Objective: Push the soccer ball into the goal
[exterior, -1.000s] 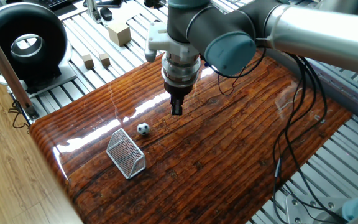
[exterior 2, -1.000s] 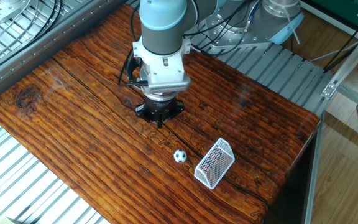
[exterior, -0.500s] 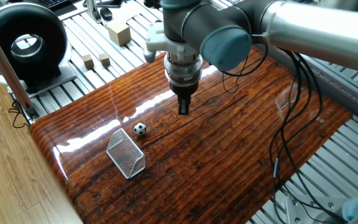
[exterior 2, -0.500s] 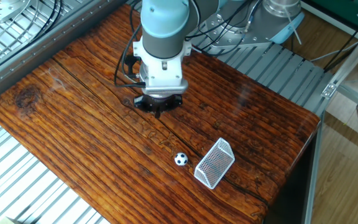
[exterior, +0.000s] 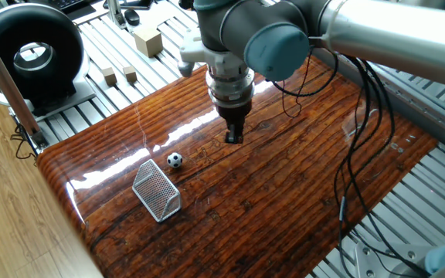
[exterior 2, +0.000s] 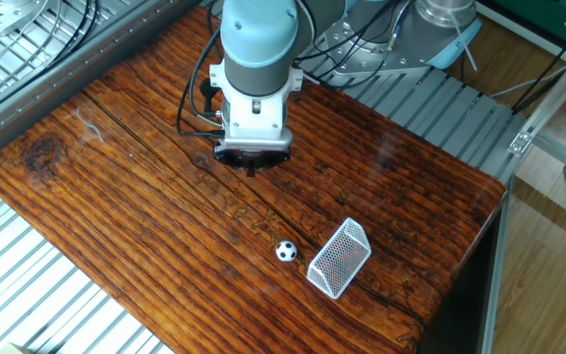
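Observation:
The soccer ball (exterior: 174, 160), tiny and white with black patches, rests on the glossy wooden board (exterior: 284, 193) just beside the open mouth of the goal (exterior: 157, 190), a small silver wire-mesh wedge near the board's edge. It is outside the mesh. In the other fixed view the ball (exterior 2: 285, 251) sits left of the goal (exterior 2: 340, 258). My gripper (exterior: 234, 137) points straight down, fingers together and holding nothing, a hand's width away from the ball toward the board's middle. In the other fixed view the gripper (exterior 2: 252, 169) is mostly hidden under the wrist.
A big black ring-shaped device (exterior: 29, 54) stands off the board at the back left. Small wooden cubes (exterior: 120, 75) and a larger block (exterior: 148, 42) lie on the slatted table beside it. Cables (exterior: 365, 131) hang from the arm over the board's right side.
The gripper has moved away from the ball toward the board's middle. The ball rolled slightly toward the goal and now rests beside its mouth.

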Available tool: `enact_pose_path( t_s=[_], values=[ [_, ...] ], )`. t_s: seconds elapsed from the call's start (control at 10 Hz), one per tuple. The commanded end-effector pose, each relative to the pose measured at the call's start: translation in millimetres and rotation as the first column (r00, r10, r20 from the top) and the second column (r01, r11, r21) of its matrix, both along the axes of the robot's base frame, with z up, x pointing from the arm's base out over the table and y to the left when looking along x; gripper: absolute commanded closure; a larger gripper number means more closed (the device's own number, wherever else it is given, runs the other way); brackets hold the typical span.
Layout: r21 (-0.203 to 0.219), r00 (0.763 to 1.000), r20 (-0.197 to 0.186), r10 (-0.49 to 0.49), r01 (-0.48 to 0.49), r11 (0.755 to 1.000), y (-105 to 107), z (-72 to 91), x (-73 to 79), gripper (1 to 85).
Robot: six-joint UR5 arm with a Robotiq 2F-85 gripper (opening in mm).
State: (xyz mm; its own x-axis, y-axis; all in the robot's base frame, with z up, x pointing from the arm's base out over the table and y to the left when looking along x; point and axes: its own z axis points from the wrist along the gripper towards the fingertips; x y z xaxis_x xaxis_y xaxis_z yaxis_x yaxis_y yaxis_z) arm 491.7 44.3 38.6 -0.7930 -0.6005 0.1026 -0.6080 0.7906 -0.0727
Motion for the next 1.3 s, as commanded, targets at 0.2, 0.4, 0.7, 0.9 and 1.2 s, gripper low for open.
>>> enact_pose_path(
  t_s=[0.2,0.4,0.7,0.9,1.2],
  values=[
    [0.073,0.995,0.077,-0.066,0.061,0.995,73,-19.8,78.4,84.7],
    [0.126,0.993,0.114,-0.038,0.024,0.992,96,-17.3,97.5,84.7],
    [0.183,0.995,0.100,0.008,-0.026,0.983,105,-11.7,99.9,84.7],
    [0.196,0.994,0.095,0.047,-0.065,0.979,98,-15.3,104.3,84.7],
    [0.265,0.998,0.040,0.047,-0.056,0.963,111,-22.3,94.9,84.7]
  ],
)
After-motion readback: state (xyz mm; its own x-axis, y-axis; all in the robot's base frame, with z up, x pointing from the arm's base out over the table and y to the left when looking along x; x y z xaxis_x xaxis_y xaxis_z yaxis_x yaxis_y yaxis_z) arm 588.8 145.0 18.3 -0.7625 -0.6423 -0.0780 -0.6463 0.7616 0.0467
